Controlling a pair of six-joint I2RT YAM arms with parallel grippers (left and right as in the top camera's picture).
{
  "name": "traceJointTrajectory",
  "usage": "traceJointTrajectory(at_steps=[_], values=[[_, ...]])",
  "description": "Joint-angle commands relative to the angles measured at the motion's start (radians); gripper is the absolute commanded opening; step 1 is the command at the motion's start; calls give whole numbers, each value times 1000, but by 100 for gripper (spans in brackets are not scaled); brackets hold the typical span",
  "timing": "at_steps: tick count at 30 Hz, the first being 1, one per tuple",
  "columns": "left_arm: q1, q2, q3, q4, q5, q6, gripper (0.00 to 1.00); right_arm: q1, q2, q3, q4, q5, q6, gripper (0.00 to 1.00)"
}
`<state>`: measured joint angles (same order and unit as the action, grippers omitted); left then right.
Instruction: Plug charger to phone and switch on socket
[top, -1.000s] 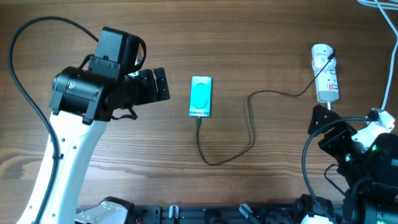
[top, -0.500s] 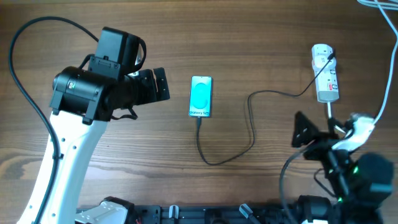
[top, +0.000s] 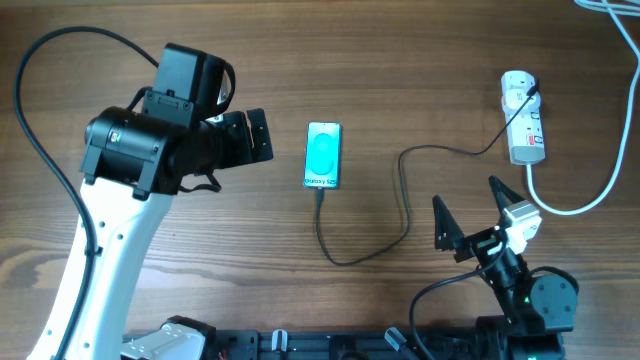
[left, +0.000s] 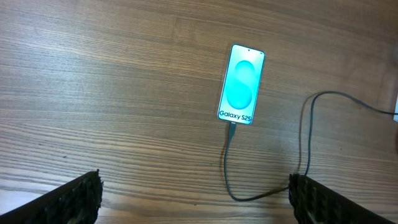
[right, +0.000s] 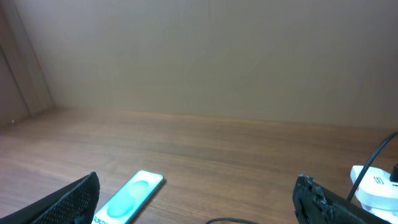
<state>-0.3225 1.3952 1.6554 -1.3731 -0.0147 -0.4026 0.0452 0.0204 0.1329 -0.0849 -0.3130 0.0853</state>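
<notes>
with the charger sitting in the phone, your left hand and right hand are hanging open. the socket is waiting, far right.

Phone flat mid-table, long axis running away from the base. Charger is in the phone's near short end, loops toward the base, bends right, then runs back and across to the socket at far right. Lead curves off the socket's near end to the right edge. Left gripper is just left of the phone, apart. Right gripper sits in front of the socket, right of the charger loop.
</notes>
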Motion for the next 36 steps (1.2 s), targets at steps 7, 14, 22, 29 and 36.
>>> traceJointTrajectory(at_steps=[7,14,22,29,36], values=[[-4,2,-2,0,-13,-6,100,4,-17,-128,209,117,28,100],[-4,2,-2,0,-13,-6,100,3,-17,-128,90,195,-61,100],[-4,2,-2,0,-13,-6,100,-22,-17,-127,80,243,-163,100],[-4,2,-2,0,-13,-6,100,-53,-17,-127,80,251,-153,100],[-4,2,-2,0,-13,-6,100,-52,-17,-127,84,253,-157,100]])
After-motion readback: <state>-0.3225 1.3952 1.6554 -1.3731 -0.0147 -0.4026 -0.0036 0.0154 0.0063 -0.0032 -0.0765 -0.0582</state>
